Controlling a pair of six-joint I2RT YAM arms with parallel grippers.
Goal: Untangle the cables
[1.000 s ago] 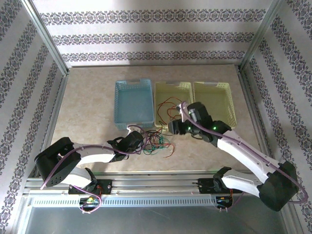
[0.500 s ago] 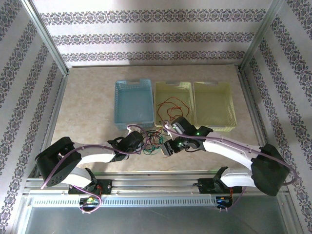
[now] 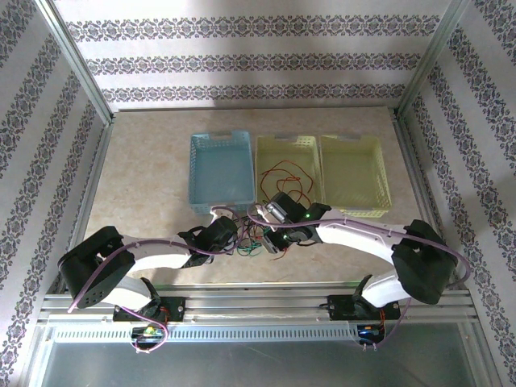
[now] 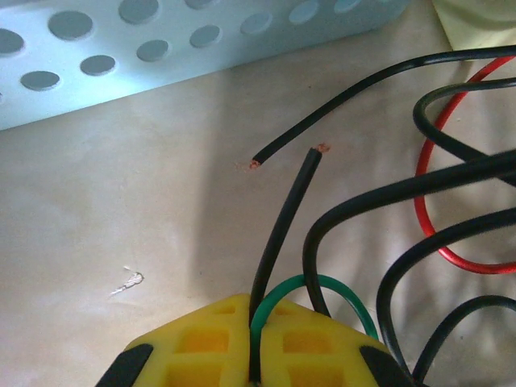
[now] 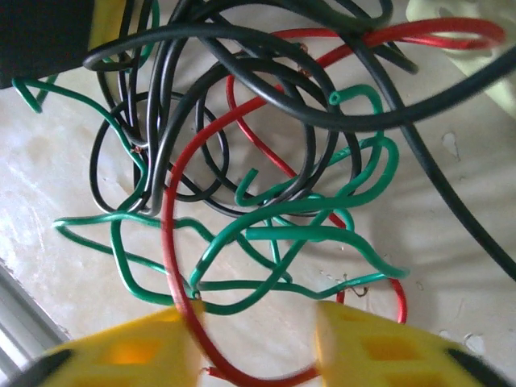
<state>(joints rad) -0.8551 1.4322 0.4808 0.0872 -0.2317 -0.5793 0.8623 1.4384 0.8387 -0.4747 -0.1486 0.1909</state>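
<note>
Left basket (image 3: 222, 135), middle basket (image 3: 288, 139) and right basket (image 3: 355, 139) side by side on the desk (image 3: 145, 177), cables (image 5: 298, 234) heaped just before the first two, some strands lying in the middle basket

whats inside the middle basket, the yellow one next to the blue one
Loops of red cable lie in the middle yellow basket, perhaps a dark strand too. The right arm covers its near wall, so that end is hidden.

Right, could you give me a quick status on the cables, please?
Left gripper shut on black and green cables. Right gripper open, low over the tangle. Middle yellow basket close behind.
</note>
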